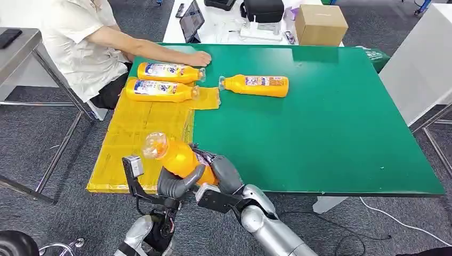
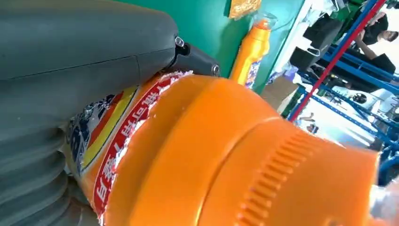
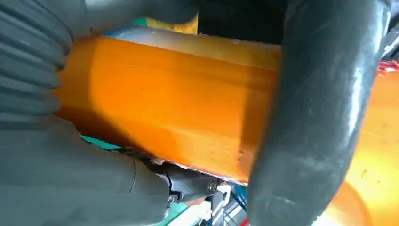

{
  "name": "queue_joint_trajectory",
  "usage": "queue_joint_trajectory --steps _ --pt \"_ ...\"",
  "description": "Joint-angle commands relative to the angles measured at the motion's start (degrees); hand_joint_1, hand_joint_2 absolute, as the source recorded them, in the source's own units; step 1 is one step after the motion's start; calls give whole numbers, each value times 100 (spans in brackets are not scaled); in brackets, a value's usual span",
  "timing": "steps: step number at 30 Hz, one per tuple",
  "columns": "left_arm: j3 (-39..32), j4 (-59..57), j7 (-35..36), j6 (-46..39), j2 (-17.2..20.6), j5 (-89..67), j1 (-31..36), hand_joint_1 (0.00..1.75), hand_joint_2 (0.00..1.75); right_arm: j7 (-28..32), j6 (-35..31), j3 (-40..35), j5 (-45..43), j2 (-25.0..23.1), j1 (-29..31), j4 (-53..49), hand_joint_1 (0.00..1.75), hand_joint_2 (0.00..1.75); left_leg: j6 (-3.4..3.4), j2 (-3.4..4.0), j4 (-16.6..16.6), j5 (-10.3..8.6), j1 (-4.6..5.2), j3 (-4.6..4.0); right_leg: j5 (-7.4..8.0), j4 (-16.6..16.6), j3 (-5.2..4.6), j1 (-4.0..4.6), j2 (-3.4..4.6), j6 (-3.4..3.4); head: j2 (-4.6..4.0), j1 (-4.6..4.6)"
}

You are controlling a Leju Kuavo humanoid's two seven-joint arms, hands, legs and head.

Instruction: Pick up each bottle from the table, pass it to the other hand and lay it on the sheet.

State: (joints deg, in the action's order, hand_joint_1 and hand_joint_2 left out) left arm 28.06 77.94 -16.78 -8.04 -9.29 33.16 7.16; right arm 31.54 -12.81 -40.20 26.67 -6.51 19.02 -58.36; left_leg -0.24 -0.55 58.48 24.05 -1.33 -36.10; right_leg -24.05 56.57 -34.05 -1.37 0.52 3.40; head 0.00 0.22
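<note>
Over the near edge of the worktop (image 1: 341,160), both my left hand (image 1: 178,184) and right hand (image 1: 226,173) have their fingers (image 3: 320,117) wrapped around the orange bottle (image 1: 176,154). If one hand lets go too soon, it could slip and drop onto the worktop.

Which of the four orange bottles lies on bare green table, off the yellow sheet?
The lone bottle right of the sheet, unheld, cap pointing toward it.
</note>
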Motion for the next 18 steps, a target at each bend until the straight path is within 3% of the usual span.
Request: queue_joint_trajectory --steps 1,3,4,8,10,16,18 --pt "-26 44 103 382 40 350 148 175 175 61 -72 -386 24 -68 142 501 0 175 8 6 -4 7 -1 26 -6 -4 25 6 -4 -18 0 -2" --pt "-94 44 112 435 46 480 140 175 175 106 -204 -407 90 -89 128 509 0 175 6 2 -2 3 -1 12 -3 -3 11 4 -6 -11 0 -2" --pt "-148 45 91 418 56 533 134 175 175 156 -382 -414 174 -102 101 527 0 0 9 5 -2 8 -2 25 -7 -5 25 7 -5 -17 0 0" --pt "-434 145 62 281 71 741 53 175 175 219 -1002 -410 432 -105 -39 488 0 0 8 3 -5 7 -3 24 -6 -8 25 8 -6 -16 0 -2" --pt "-581 101 25 -418 117 477 87 175 175 198 -1606 -480 719 -88 -133 489 0 0 7 6 -6 8 -4 26 -6 -9 27 8 -2 -17 0 0" --pt "-270 -429 -857 -2006 378 -2277 506 175 175 -94 -2243 -659 1209 136 -257 256 0 0 6 1 -10 3 -2 28 -4 -9 28 7 -8 -18 0 0" --pt "-628 -350 -777 -1988 342 -2870 453 175 175 -225 -2215 -545 1352 247 -333 88 0 0 4 -14 -8 0 0 15 -4 -7 12 3 -21 -12 0 -2"
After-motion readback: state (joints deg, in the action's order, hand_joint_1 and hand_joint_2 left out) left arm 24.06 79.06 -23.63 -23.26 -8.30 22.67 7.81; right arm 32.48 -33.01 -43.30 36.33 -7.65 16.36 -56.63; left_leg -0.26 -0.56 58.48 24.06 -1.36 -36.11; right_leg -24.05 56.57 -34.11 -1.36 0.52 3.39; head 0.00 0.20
